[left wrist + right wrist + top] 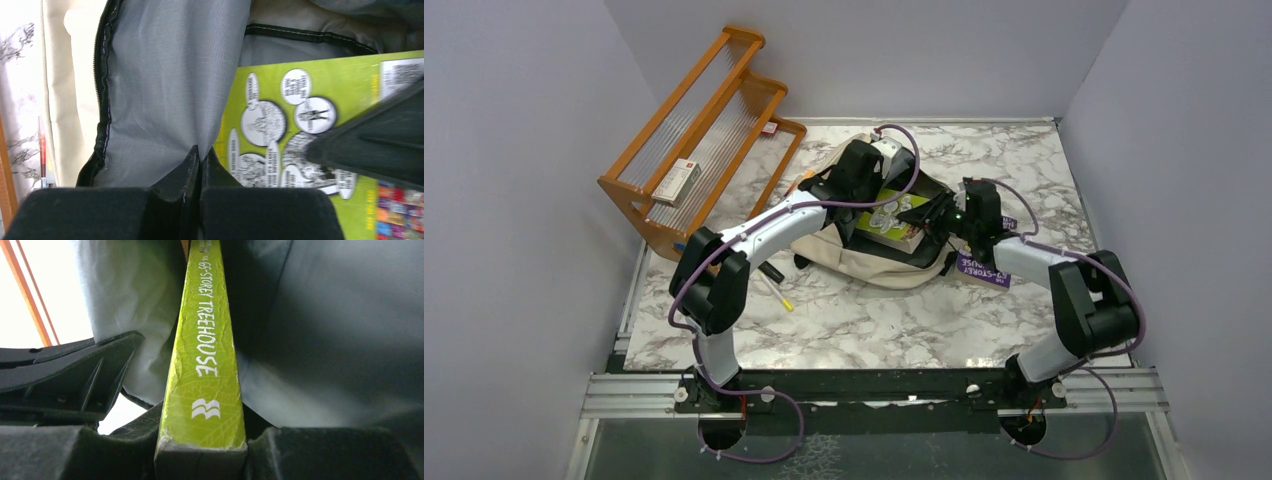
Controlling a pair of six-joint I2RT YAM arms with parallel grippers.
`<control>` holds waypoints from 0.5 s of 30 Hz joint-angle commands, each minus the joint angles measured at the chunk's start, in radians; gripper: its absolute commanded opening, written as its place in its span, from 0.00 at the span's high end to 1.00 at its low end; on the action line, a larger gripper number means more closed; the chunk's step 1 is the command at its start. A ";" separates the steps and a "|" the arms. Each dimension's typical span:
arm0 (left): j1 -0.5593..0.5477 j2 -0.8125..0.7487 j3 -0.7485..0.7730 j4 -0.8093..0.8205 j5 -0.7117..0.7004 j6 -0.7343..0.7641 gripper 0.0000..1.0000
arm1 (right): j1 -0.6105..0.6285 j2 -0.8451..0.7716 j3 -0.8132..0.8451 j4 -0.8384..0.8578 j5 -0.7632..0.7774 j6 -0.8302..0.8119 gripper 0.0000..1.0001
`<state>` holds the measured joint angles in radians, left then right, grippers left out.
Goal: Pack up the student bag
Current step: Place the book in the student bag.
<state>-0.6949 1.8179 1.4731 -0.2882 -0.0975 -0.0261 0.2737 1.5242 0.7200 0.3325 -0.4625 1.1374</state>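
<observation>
My right gripper (pixel 202 437) is clamped on the green book (pixel 205 340), which sits partway inside the bag (pixel 864 262) lying open mid-table. My left gripper (pixel 200 162) pinches the lining (pixel 165 90), holding the mouth open. A purple book (pixel 986 272) and a pen (pixel 776 292) lie outside, so I judge packing unfinished.

Spine of the green book (pixel 202 365), centre frame: I read "65-STOREY TREEHOUSE"; purple book (pixel 984 272), right of centre: "STOREY" and "HOUSE".
</observation>
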 commanded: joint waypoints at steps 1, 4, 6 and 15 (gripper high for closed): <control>-0.001 -0.054 0.007 0.078 0.050 -0.021 1.00 | 0.033 0.093 0.030 0.355 0.011 0.110 0.99; -0.001 -0.057 0.007 0.077 0.054 -0.022 1.00 | 0.051 0.158 0.042 0.460 0.027 0.138 0.99; -0.001 -0.055 0.007 0.077 0.058 -0.023 1.00 | 0.063 0.197 0.059 0.500 0.057 0.141 0.99; 0.000 -0.054 0.012 0.075 0.084 -0.035 1.00 | 0.105 0.478 0.168 0.768 0.092 0.174 1.00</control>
<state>-0.6930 1.8179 1.4731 -0.2852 -0.0673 -0.0376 0.3679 1.9915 0.8536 0.9165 -0.3893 1.2800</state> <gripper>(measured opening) 0.009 0.318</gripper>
